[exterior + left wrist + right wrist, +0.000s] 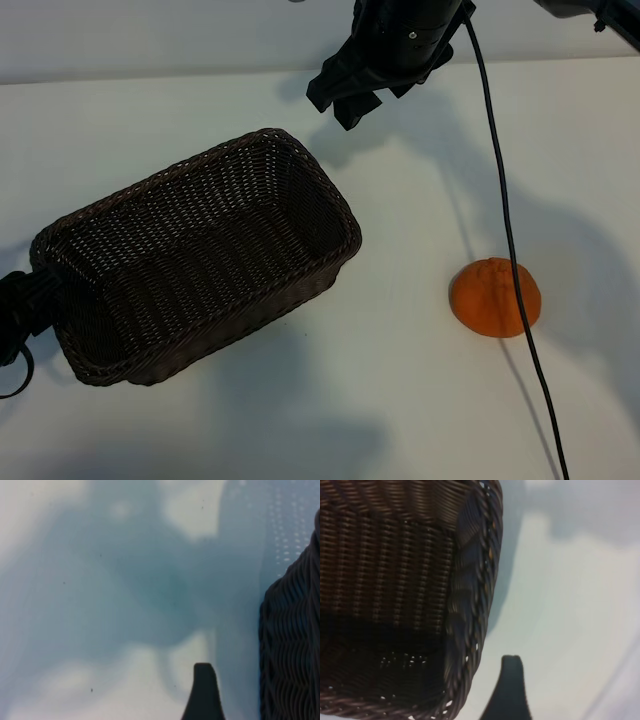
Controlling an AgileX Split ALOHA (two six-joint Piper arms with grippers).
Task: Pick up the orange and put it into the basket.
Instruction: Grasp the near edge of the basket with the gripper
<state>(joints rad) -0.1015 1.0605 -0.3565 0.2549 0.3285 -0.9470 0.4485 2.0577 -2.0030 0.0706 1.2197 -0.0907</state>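
Observation:
The orange (488, 297) lies on the white table at the right, well apart from the basket (200, 160), which stands empty and slanted at centre-left. My right gripper (340, 103) hangs open above the table just beyond the basket's far right corner, with nothing between its fingers. The right wrist view has one dark finger (510, 690) beside the basket's corner rim (480, 595). My left gripper (18, 310) sits at the table's left edge against the basket's left end. In the left wrist view one finger (204, 690) stands free of the basket's wall (292, 650).
A black cable (505, 220) runs down from the right arm, crosses over the orange's right side and continues to the front edge. The white table (400, 400) stretches bare between basket and orange and in front of both.

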